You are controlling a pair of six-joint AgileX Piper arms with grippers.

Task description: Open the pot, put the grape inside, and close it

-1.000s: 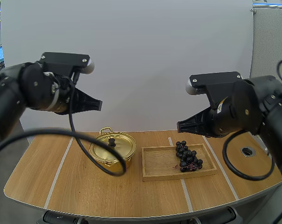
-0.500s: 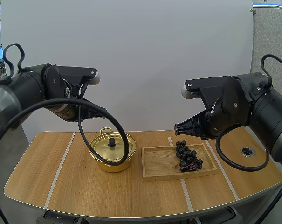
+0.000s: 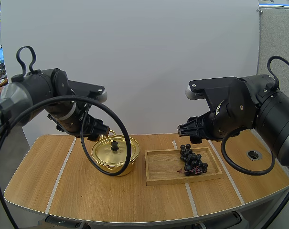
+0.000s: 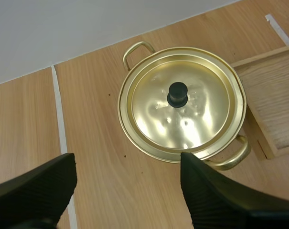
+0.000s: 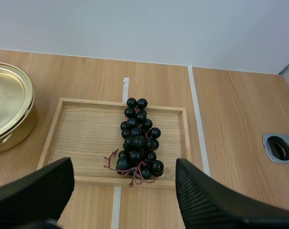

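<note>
Left gripper (image 4: 127,167) is seen spread wide, fingers well apart, hung above the gold pot (image 3: 114,153). Against half a second ago it has been lowered and tipped down toward the lid (image 4: 197,119). The lid is seated on the pot, black knob (image 4: 177,94) untouched, position unchanged. Right gripper (image 5: 124,164) is likewise held open, above the grapes (image 3: 192,160), and has hardly shifted. The grapes are left lying in the right part of the wooden tray (image 3: 163,167), which sits just beside the pot on the table (image 3: 63,181).
</note>
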